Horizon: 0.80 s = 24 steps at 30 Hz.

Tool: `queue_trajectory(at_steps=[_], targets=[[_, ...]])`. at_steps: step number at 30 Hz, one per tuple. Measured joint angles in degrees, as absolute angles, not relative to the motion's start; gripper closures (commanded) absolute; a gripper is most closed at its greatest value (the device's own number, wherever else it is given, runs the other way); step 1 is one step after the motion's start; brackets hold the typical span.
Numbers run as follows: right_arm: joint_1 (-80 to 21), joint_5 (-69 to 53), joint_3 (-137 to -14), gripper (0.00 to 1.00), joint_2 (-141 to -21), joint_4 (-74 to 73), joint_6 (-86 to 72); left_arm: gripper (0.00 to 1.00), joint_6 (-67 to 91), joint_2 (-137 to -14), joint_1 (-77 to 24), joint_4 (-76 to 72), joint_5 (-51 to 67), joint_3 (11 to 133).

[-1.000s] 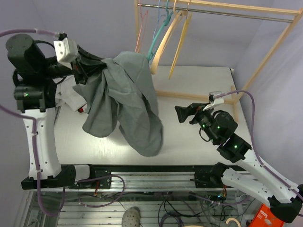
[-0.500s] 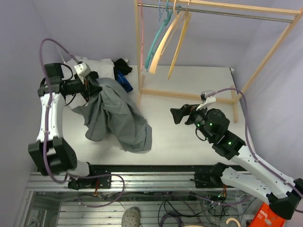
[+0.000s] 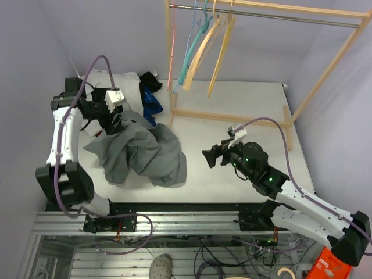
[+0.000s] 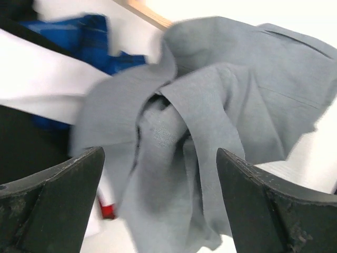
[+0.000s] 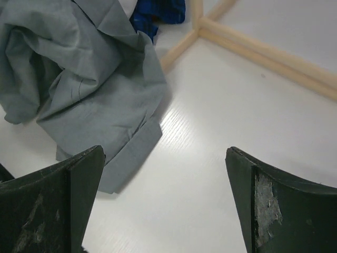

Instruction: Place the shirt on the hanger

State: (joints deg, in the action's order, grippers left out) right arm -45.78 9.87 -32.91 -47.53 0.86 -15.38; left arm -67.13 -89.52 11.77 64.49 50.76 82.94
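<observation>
The shirt (image 3: 142, 152) lies crumpled on the table (image 3: 244, 104) at about 9 o'clock in the overhead view. Your left gripper (image 4: 159, 153) hangs over its far edge, jaws wide, holding nothing. Your right gripper (image 5: 164, 153), at the heap's 3 o'clock, is also wide and empty. The fabric looks thin and limp, so expect sagging. Pinch at the collar or a shoulder; I cannot find either among the folds. The yellow hanger (image 3: 221, 55) hangs at 12 o'clock.
</observation>
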Motion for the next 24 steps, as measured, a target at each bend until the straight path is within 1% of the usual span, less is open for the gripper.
queue_trajectory(at_steps=[3, 6, 7, 10, 13, 16, 20, 24], targets=[[-46.1, 9.5, -31.3, 0.00, -44.7, 2.1, -10.1, 0.02, -61.2, -83.0, 8.0, 59.3, 44.3, 85.7], [-46.1, 4.9, -33.6, 0.00, -46.8, 0.9, -3.0, 0.02, -54.6, -79.0, 4.5, 55.2, 35.6, 89.4], [-46.2, 2.3, -35.5, 0.00, -48.7, -0.9, 0.1, 0.02, -52.1, -78.2, 3.6, 52.9, 30.9, 90.4], [-47.3, -3.3, -38.7, 0.00, -53.2, -6.4, 9.0, 0.02, -48.3, -76.5, 2.9, 47.2, 20.8, 89.8], [-48.4, -6.0, -38.8, 0.00, -54.5, -10.5, 15.9, 0.02, -45.0, -74.2, 2.4, 43.8, 14.0, 86.8], [-49.1, -9.7, -39.9, 0.01, -57.7, -13.0, 20.9, 0.02, -37.5, -70.8, 1.0, 40.8, 8.6, 83.1], [-51.7, -12.8, -42.3, 0.01, -63.9, -13.5, 24.6, 0.02, -26.6, -67.0, 0.3, 39.8, 3.8, 81.8], [-56.0, -11.9, -42.3, 0.01, -68.8, -13.1, 28.3, 0.02, -18.8, -63.8, 0.3, 40.6, 4.6, 81.5]])
